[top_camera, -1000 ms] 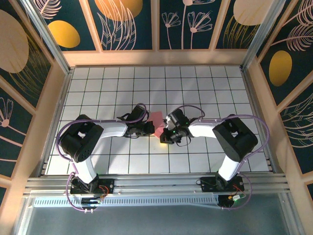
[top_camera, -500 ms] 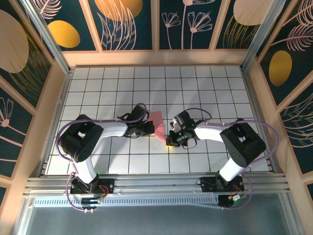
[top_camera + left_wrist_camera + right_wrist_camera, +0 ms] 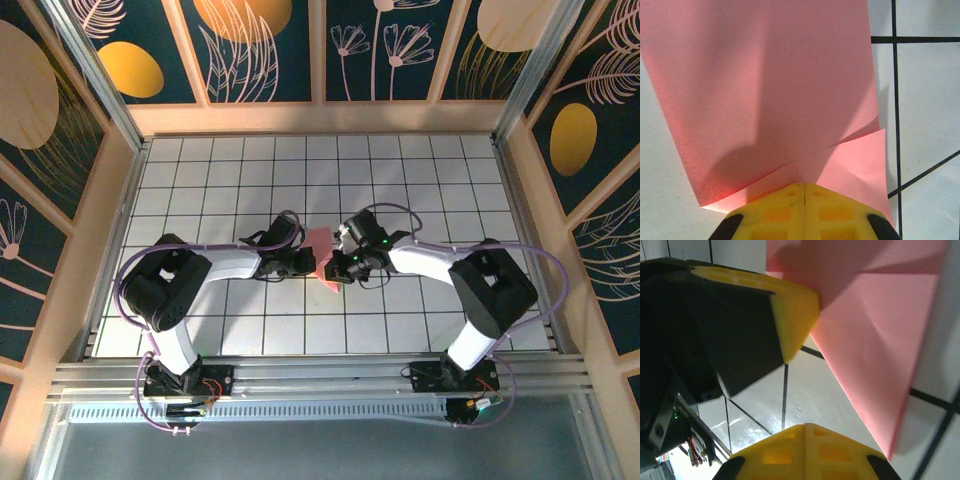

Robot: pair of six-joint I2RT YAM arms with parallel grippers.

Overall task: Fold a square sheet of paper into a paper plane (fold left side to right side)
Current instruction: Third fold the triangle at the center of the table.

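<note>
The salmon-pink paper (image 3: 321,243) lies mid-table, partly folded, with a diagonal crease and an overlapping flap in the left wrist view (image 3: 770,90). My left gripper (image 3: 312,263) is shut, and its yellow tip (image 3: 804,186) rests on the paper's near edge, just below the crease. My right gripper (image 3: 336,272) is shut too, near the paper's lower corner. In the right wrist view its tip (image 3: 805,426) hovers over bare tile, with the paper (image 3: 875,355) up and to the right. The left gripper (image 3: 800,315) touches the sheet there.
The white grid-tiled table (image 3: 400,180) is walled by wooden rails and decorated panels (image 3: 260,50). Both arms reach inward from their bases at the near edge, and their purple cables loop above the wrists.
The right gripper slid to the lower right, down to the paper's lower corner, and has since lifted and moved back up and left. The left arm has stayed put on the paper.
</note>
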